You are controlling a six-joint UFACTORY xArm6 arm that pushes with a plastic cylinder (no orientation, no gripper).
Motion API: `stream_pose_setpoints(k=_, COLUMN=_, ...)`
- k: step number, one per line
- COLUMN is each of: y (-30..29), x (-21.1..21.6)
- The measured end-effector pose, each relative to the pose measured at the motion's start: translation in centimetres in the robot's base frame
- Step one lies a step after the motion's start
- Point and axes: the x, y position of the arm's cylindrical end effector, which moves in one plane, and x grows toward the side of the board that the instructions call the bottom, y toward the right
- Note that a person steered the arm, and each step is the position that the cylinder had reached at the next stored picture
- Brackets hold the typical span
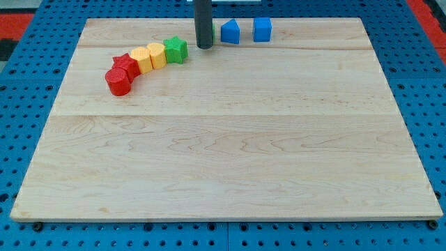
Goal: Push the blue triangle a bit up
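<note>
The blue triangle-like block (230,32) sits near the board's top edge, right of centre. A blue cube (262,29) stands just to its right. My tip (204,46) rests on the board just left of the blue triangle, a small gap between them, and right of the green block (176,50). The rod rises out of the view's top.
A curved row of blocks lies at the upper left: a green star-like block, a yellow block (157,56), an orange-yellow block (143,59), a red block (126,66) and a red cylinder (118,81). The wooden board (223,153) lies on a blue pegboard.
</note>
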Motion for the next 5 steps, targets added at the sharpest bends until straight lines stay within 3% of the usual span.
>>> stream_pose_setpoints(k=2, y=0.0, x=-0.6)
stream_pose_setpoints(k=3, y=1.8, x=2.3)
stream_pose_setpoints(k=5, y=6.6, x=1.7)
